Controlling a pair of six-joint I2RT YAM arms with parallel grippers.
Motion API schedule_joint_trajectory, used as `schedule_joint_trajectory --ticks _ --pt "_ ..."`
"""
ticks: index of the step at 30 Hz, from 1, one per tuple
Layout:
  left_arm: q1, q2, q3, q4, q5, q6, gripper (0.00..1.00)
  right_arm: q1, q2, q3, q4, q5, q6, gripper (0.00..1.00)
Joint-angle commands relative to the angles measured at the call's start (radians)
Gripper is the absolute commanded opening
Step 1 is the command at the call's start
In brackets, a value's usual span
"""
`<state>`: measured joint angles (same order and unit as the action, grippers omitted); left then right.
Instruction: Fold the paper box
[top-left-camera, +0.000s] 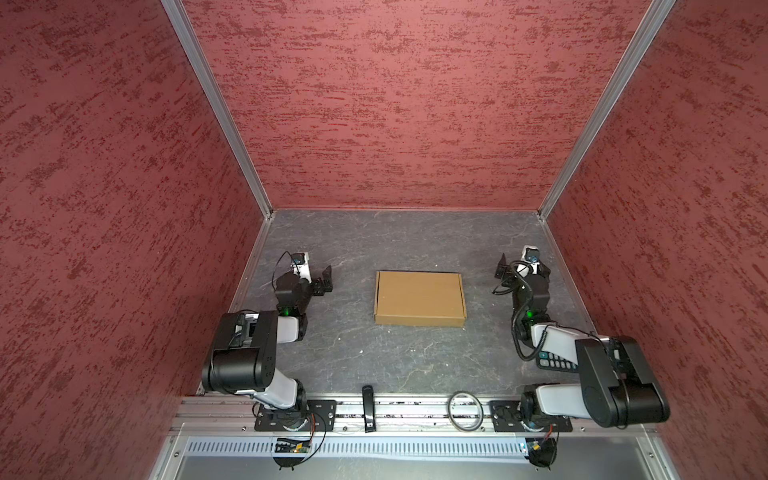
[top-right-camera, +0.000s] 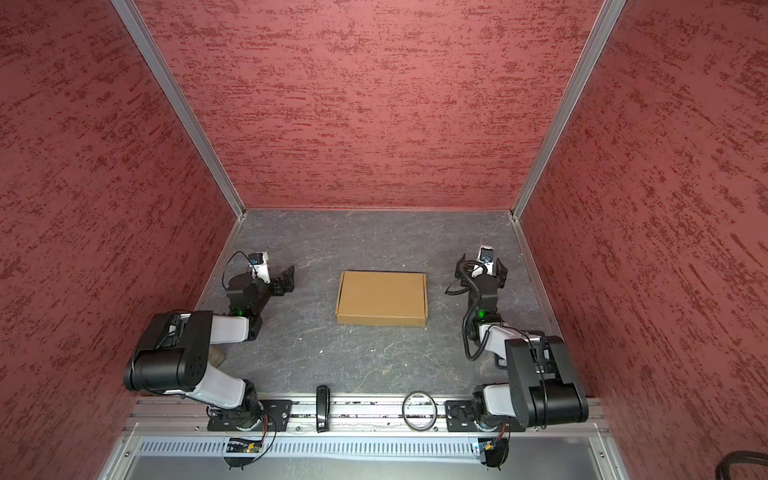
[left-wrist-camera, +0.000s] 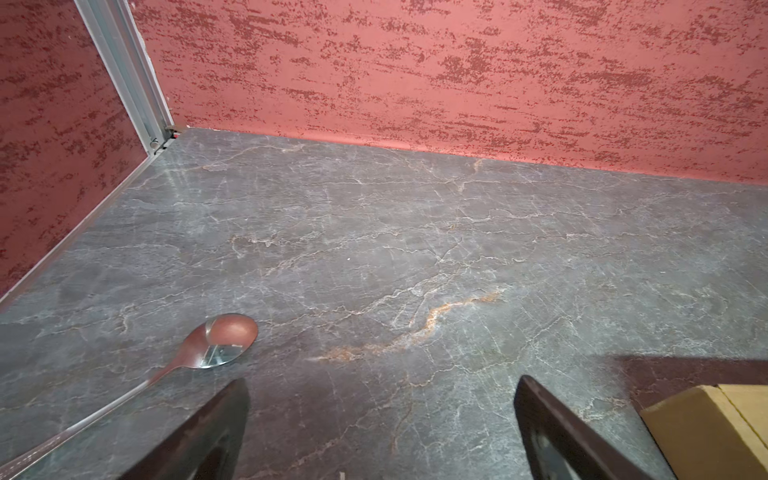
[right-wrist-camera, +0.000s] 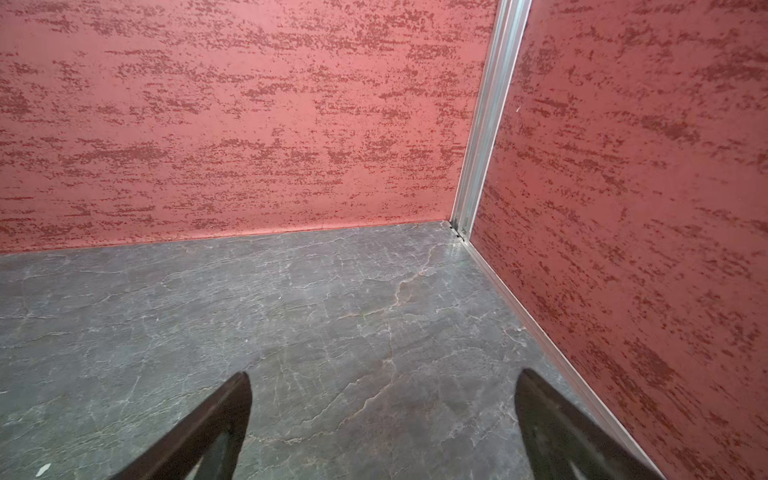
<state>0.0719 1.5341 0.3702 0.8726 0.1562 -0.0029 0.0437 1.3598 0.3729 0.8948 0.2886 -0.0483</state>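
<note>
With left gripper (left-wrist-camera: 382, 380) and right gripper (right-wrist-camera: 386, 374) both wide open, empty, well apart from the closed paper box (top-left-camera: 419, 297): might skid it across the counter (top-left-camera: 353, 357) if pushed one-sidedly

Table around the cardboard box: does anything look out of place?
Yes: a metal spoon lies on the table beside the left hand, and a keypad device sits half hidden under the right arm. Neither suits folding the paper box.
</note>
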Motion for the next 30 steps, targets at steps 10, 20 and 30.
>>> schedule_joint_trajectory --ticks 10,20,30 --pt "-0.004 0.000 0.010 0.014 -0.006 0.004 1.00 -0.034 -0.057 -0.005 -0.037 -0.114 0.036 0.99" --pt "-0.008 0.001 0.011 0.011 -0.013 0.007 1.00 -0.037 0.166 -0.134 0.337 -0.106 0.045 0.99" --pt "-0.010 0.001 0.012 0.012 -0.016 0.008 1.00 -0.039 0.196 -0.132 0.355 -0.116 0.047 0.99"
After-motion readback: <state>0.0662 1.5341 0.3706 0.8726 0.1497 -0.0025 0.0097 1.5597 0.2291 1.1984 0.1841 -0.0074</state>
